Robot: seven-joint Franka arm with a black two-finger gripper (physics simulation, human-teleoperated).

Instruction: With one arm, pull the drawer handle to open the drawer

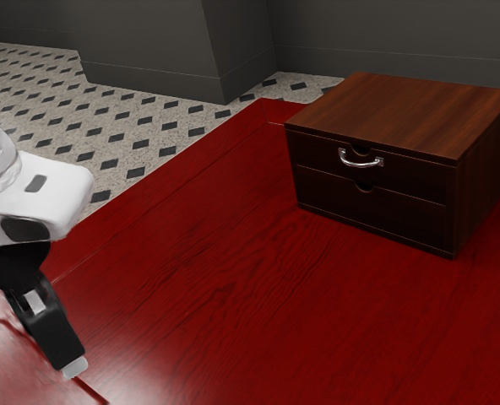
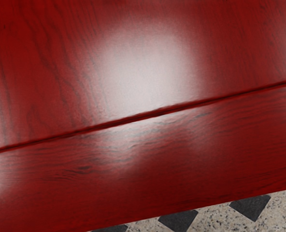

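Drawer (image 1: 370, 165): upper of two in a dark wood cabinet (image 1: 410, 110), front flush with the lower drawer (image 1: 368, 204).

Desk (image 1: 233, 295): glossy red wood, grain visible. In the wrist view the desk (image 2: 133, 63) shows a seam between two boards and a pale glare patch.

Floor (image 1: 81, 110): pale tile with black diamonds, bordering the desk edge, as in the wrist view (image 2: 268, 217).

Walls (image 1: 174, 42): plain grey.

Cabinet position: on the desk toward the exterior view's right.

Arm (image 1: 22, 194): white, at the exterior view's left edge.

Gripper (image 1: 71, 363): black, low over the desk and well apart from the cabinet. Whether it is released or clenched cannot be told.

Handle (image 1: 360, 159): curved silver bar, centred on the upper drawer front.
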